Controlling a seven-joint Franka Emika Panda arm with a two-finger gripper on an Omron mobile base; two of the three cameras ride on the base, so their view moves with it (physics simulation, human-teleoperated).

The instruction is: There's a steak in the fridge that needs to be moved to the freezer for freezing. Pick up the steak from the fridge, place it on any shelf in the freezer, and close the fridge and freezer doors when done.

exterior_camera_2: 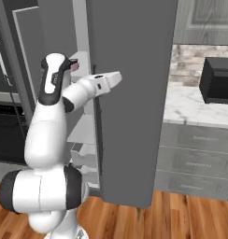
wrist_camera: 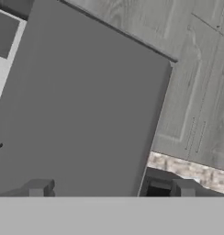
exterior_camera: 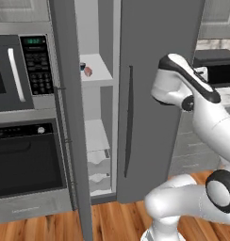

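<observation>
Pinkish-red steak (exterior_camera: 88, 71) is seen on a white shelf (exterior_camera: 99, 70) at 10 o'clock of the released, empty hand (wrist_camera: 109, 188), which is faced by a grey door (exterior_camera: 154, 94); a collision with it is judged likely.

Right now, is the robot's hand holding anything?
No. The gripper is open and empty, facing the grey fridge door. The steak sits on a shelf.
</observation>
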